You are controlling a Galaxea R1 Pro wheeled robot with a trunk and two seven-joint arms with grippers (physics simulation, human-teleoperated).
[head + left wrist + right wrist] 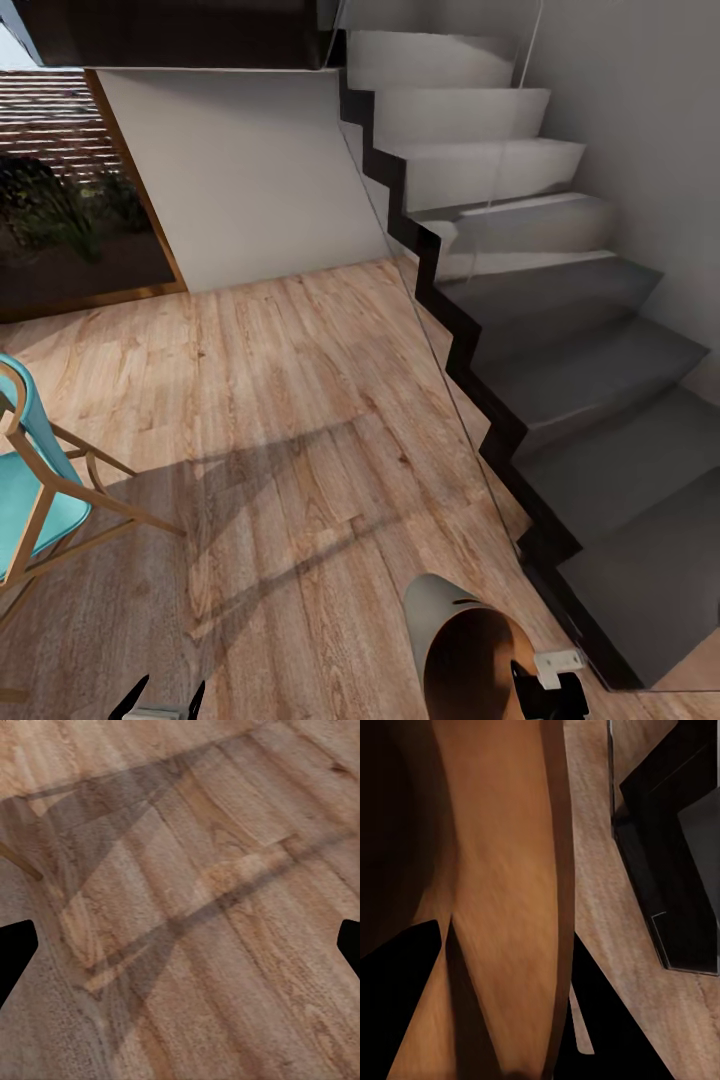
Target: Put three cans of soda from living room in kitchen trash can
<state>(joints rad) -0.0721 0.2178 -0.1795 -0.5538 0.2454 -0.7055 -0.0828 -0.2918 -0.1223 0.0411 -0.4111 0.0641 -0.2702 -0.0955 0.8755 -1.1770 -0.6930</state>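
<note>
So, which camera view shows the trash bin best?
The head view: the trash bin shows its grey outside and copper inside, held on its rim by the right gripper. The right wrist view gives only a close, partial look inside; the left wrist view faces floor.

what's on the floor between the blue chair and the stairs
Bare wood floor with shadows lies between the blue chair and the stairs, per the head view.

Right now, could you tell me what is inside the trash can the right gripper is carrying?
The trash can shows bare copper-brown inner wall; no soda cans visible there. Its deep end stays in shadow, and the right gripper covers part of the rim.
</note>
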